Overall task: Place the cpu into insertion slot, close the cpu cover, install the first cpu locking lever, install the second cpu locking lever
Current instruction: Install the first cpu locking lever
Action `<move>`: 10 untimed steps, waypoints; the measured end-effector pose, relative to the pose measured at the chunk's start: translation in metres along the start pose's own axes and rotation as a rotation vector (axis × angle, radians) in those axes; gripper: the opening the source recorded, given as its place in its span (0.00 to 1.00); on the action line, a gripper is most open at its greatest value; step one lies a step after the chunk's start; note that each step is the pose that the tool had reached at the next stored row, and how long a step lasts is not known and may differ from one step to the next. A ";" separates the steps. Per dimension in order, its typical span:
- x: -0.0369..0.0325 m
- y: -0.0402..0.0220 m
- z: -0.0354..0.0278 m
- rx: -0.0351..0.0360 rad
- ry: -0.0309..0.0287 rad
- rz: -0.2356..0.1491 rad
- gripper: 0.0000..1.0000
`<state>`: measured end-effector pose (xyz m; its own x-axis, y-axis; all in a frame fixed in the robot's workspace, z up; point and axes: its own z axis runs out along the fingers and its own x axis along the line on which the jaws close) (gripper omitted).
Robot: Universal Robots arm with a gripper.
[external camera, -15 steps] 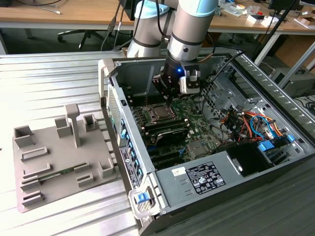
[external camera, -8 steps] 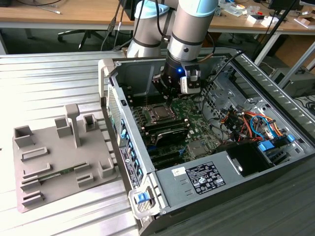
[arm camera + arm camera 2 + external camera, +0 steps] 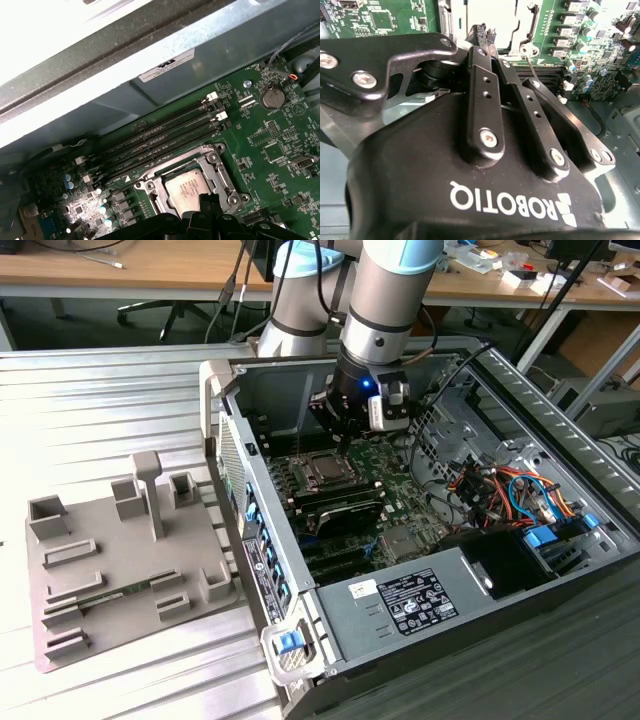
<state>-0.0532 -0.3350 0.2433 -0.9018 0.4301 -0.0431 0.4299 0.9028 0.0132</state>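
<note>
The gripper (image 3: 485,36) is hanging directly over the insertion slot (image 3: 159,199), and its fingers (image 3: 482,95) are lying drawn together with nothing showing between them. In the first wrist view the tips are hovering at the slot's edge, and I cannot tell whether they are touching metal.

The cpu (image 3: 187,189) is already sitting in the slot, and the cpu cover (image 3: 218,176) is lying flat around it, framing its grey top. In the second wrist view a thin wire lever (image 3: 533,70) is running out from a corner of the slot, just beside the fingers. I am judging the lever work to be the step in hand. It is calling for a firm, narrow press on that wire alone, with no slipping onto the chip.

Beside the slot, the long memory slots (image 3: 160,137) are running in a row across the green board (image 3: 280,150). Around the slot, the open computer case (image 3: 250,530) is lying on a ribbed metal table (image 3: 100,410). Well apart from the slot, on the exterior view's left, a grey fixture tray (image 3: 110,560) is resting on the table. Farthest from the slot, wooden desks (image 3: 130,265) are standing along the back of the room.
</note>
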 end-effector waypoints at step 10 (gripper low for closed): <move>0.0000 0.0000 0.0000 -0.0011 0.0003 -0.024 0.11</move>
<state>-0.0532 -0.3350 0.2433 -0.9118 0.4083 -0.0431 0.4081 0.9129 0.0133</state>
